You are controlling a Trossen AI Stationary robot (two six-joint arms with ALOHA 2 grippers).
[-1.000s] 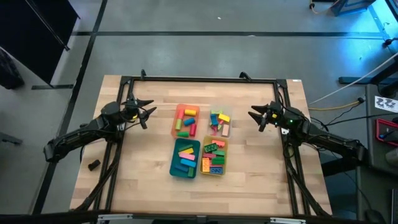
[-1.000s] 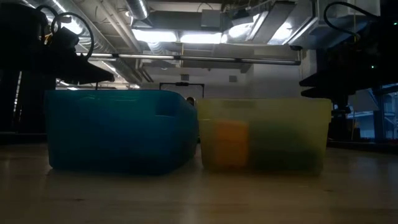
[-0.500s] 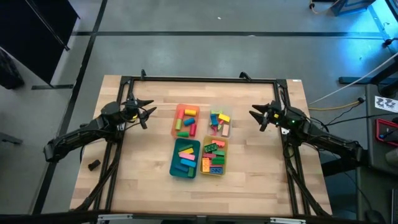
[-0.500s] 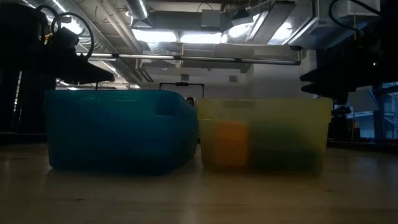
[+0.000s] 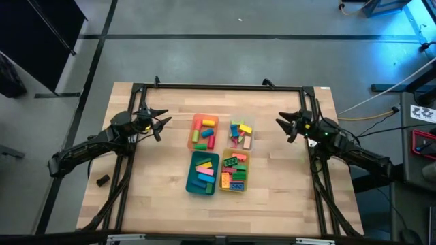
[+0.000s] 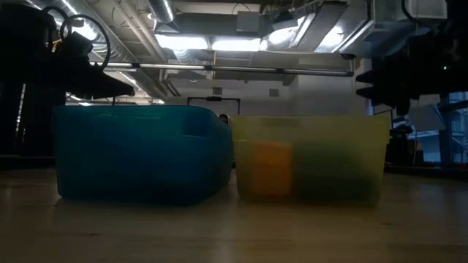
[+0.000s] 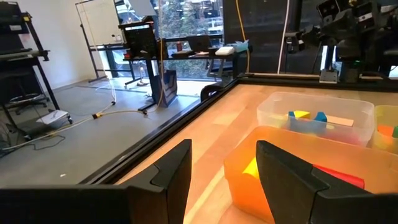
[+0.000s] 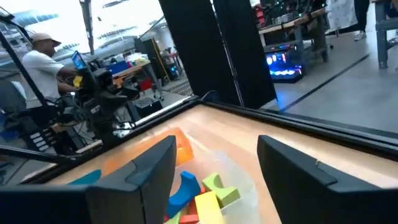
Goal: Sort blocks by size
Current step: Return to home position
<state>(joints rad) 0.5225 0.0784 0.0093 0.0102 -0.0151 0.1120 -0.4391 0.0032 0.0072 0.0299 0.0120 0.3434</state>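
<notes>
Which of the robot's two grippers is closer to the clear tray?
Right. The right gripper hovers just off the clear tray, with its fingers open. The left gripper hangs farther off, beyond the orange tray.

I work in a robotics lab: beyond my left gripper (image 7: 225, 171) stand a whiteboard (image 7: 99, 22), computer desks (image 7: 200, 50), and cables (image 7: 78, 118) on a concrete floor (image 7: 93, 146).
</notes>
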